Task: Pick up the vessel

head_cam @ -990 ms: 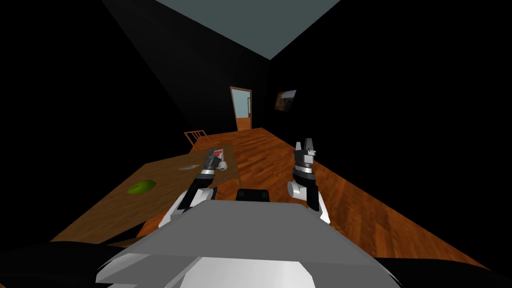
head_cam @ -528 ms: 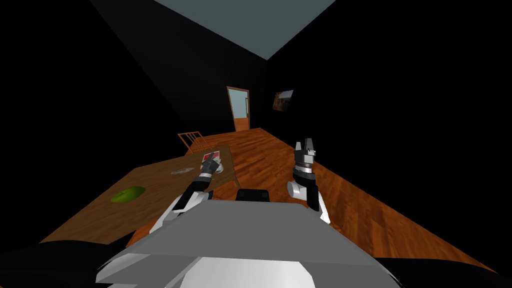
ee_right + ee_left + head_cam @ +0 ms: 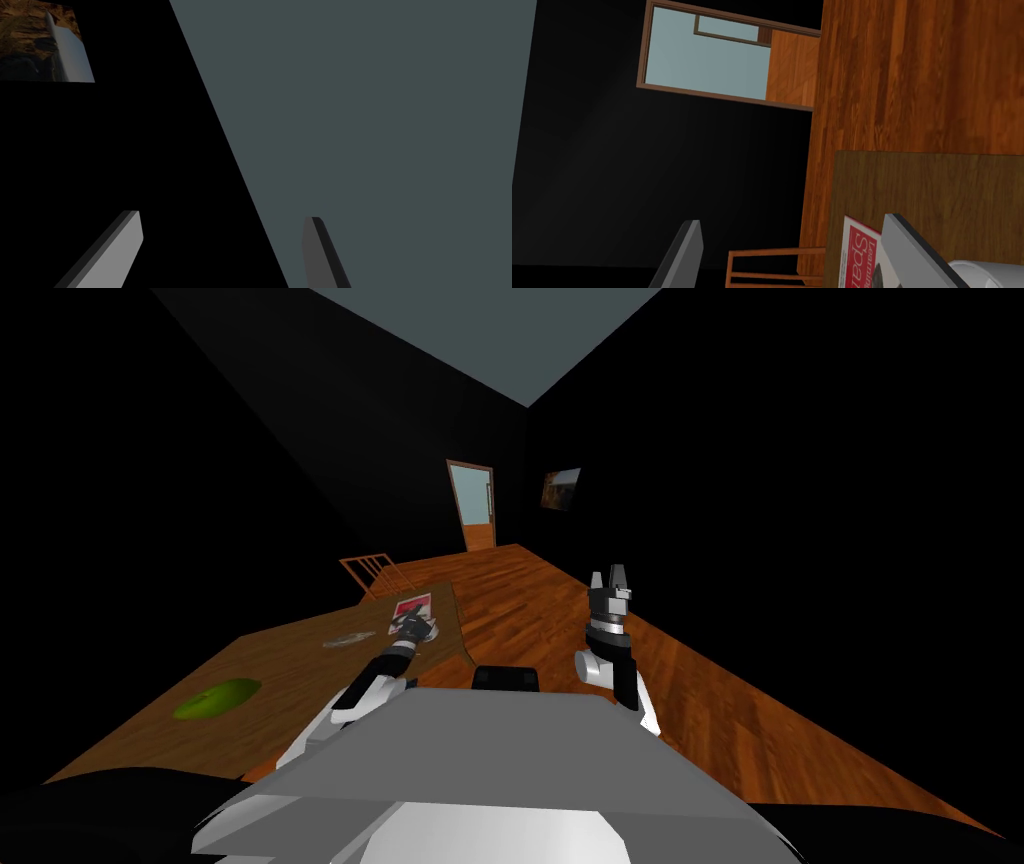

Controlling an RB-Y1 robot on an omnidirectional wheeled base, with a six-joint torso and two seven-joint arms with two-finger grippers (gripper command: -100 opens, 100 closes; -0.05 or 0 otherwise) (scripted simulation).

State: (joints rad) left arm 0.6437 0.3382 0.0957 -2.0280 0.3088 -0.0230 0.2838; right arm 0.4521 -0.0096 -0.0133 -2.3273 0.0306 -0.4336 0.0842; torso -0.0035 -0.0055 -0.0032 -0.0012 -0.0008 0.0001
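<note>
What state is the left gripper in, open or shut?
Open: the left gripper shows its two fingers standing wide apart, gripping nothing; the white vessel lies outside them.

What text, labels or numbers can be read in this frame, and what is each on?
"Learning": small white letters on the red book cover lying on the wooden table; its end runs to the picture's edge.
"Spa": larger white letters on the same cover; the rest of the word is cut off.
Wall picture: too small to show any text.
</note>
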